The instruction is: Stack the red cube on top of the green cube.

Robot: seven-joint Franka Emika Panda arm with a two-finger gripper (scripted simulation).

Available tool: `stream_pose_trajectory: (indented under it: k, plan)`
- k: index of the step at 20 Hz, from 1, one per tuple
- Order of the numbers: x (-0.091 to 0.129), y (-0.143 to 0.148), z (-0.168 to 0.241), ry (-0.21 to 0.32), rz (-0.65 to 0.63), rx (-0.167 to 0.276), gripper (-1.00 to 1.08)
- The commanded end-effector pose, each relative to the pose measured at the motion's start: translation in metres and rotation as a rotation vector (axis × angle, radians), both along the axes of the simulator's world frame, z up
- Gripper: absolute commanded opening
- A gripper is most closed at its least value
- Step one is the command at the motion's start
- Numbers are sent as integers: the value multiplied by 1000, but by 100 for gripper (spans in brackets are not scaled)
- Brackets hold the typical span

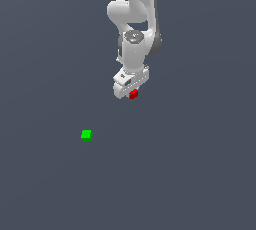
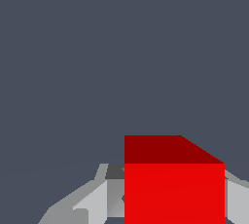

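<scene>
The red cube point(image 1: 133, 94) sits between the fingers of my white gripper point(image 1: 131, 95), just under the hand in the exterior view. In the wrist view the red cube point(image 2: 174, 189) fills the space between the two grey fingers point(image 2: 99, 201), which touch its sides; the gripper is shut on it. The green cube point(image 1: 86, 135) lies on the dark grey floor, apart from the gripper, toward the exterior view's left and nearer the camera. The green cube does not show in the wrist view.
The white arm point(image 1: 134, 14) rises behind the gripper to the top of the exterior view. The plain dark grey floor point(image 1: 190, 174) spreads all around.
</scene>
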State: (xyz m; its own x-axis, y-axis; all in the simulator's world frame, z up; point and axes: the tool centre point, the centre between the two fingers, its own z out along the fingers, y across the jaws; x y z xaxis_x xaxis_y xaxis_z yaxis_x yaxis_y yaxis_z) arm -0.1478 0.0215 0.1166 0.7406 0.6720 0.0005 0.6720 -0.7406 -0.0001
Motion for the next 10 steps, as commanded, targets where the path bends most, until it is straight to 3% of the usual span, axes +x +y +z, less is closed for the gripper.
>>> stream_pose_trajectory:
  k: [1,10]
  plan:
    - [2,-2,0,0,0,0,-100]
    - [27,-34,-8,0,0,-2,-100]
